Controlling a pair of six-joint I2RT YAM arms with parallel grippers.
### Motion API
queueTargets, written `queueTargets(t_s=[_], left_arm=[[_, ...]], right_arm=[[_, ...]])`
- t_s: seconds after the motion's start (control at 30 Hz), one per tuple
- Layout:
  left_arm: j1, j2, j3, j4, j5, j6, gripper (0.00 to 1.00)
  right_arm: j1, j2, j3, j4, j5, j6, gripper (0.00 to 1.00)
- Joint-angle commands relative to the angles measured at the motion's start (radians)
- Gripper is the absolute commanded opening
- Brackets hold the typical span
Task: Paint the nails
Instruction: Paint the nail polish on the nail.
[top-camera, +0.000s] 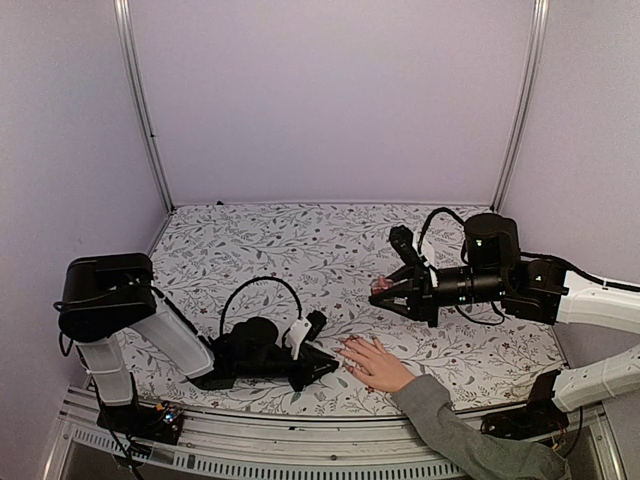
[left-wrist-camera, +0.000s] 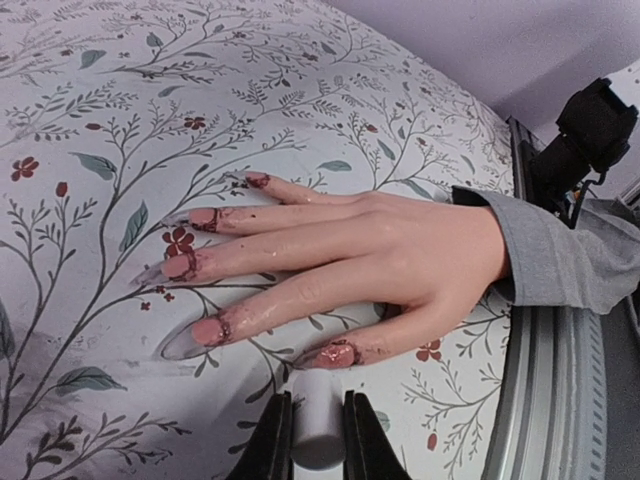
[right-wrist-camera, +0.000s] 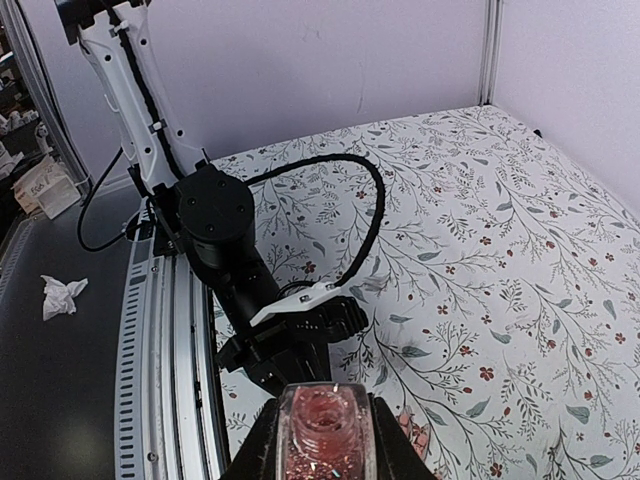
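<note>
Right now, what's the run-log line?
left gripper: shut on white cylindrical handle | right gripper: shut on open glass bottle of pink polish | hand: flat on floral cloth, nails smeared pink

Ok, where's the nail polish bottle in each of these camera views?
Top view: the polish bottle is right of centre, clamped in the right pincer.
Left wrist view: not in it.
Right wrist view: the bottle is at bottom centre, its open neck showing.
Shared landmark: the flowered tablecloth, seen in all three.

top: high rear, over table (top-camera: 300, 240) | left wrist: close on hand (left-wrist-camera: 400, 255) | right wrist: toward left arm (right-wrist-camera: 215, 215)
</note>
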Motion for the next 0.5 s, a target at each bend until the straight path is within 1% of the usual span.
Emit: queueTargets(t_s=[0.0, 0.47], left_arm=[[0.017, 0.012, 0.010, -0.009, -0.007, -0.005, 0.00], [0.019, 0.014, 0.010, -0.019, -0.007, -0.008, 0.00]], right_arm=[[-0.004, -0.002, 0.014, 0.012, 0.002, -0.007, 0.00], [-0.005, -0.003, 0.012, 0.014, 0.003, -0.005, 0.00]])
